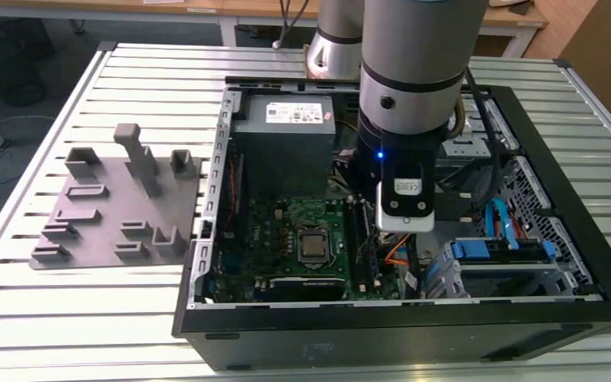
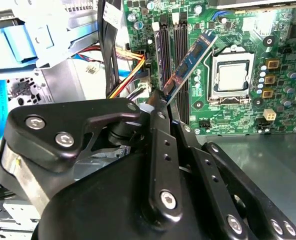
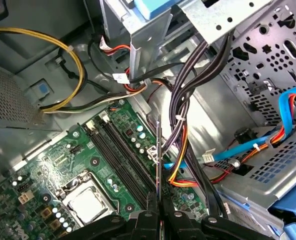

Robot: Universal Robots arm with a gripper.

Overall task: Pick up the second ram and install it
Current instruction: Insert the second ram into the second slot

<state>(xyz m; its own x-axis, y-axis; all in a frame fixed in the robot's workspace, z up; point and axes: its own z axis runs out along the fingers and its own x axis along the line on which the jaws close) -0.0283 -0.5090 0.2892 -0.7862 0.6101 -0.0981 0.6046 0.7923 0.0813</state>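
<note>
Our hand [image 2: 163, 102] pinches one second ram [image 2: 190, 62] edge-on above the motherboard [image 2: 283, 90], near its two long black slots [image 2: 170, 50].

A table [image 1: 93, 318] of pale metal slats is carrying everything in the exterior view. An open black case [image 1: 412, 318] is lying on its side on it (taking up most of the exterior view's right half). Just beside the case, towards the exterior view's left, a grey fixture [image 1: 114, 207] with upright blocks is sitting flat on the slats.
</note>
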